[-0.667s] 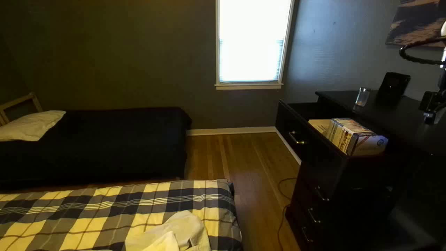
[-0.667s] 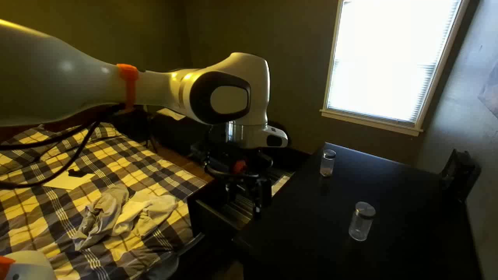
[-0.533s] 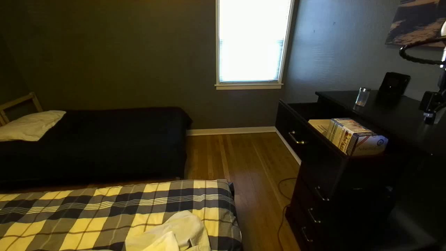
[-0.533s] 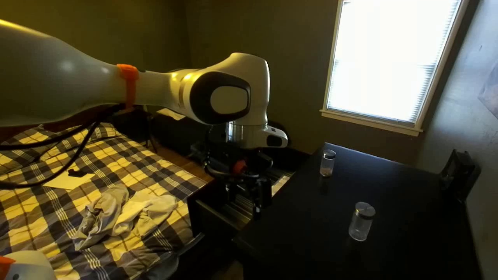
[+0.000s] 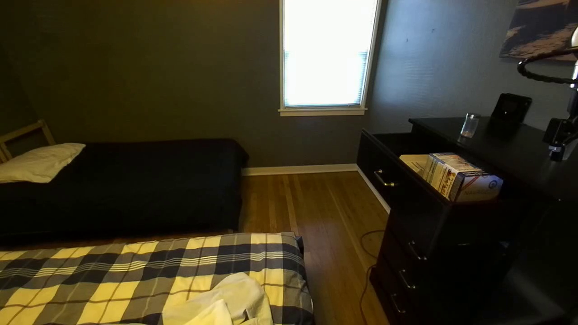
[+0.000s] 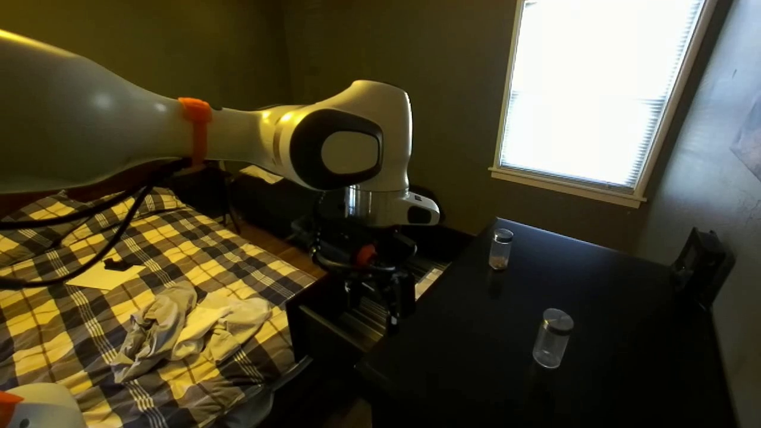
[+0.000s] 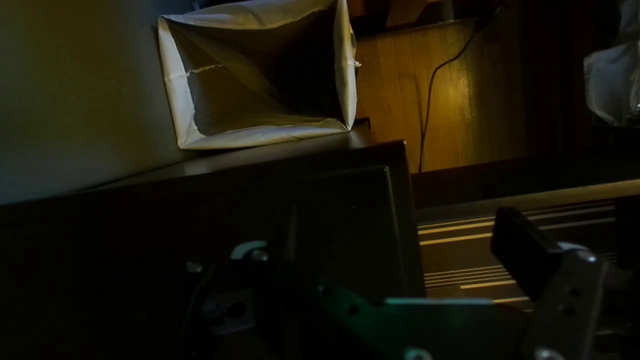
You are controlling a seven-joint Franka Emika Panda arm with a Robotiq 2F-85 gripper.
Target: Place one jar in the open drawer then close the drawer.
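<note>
2 lidded jars [image 6: 552, 340] [image 6: 500, 249] on black dresser [image 6: 600, 285]; bright window [image 6: 600, 89] beyond.

We find clear passage along the glossy black dresser top [image 6: 612, 279] between the nearer clear cylindrical silver-lidded jar [image 6: 550, 346] and the farther matching jar [image 6: 500, 251], both upright. A boxy black object [image 6: 703, 267] obstructs the back. In the pulled-out black drawer [image 5: 406, 194], a row of printed boxes [image 5: 469, 180] rises above the near rim, blocking that end; the far end is too dark to judge.
</note>
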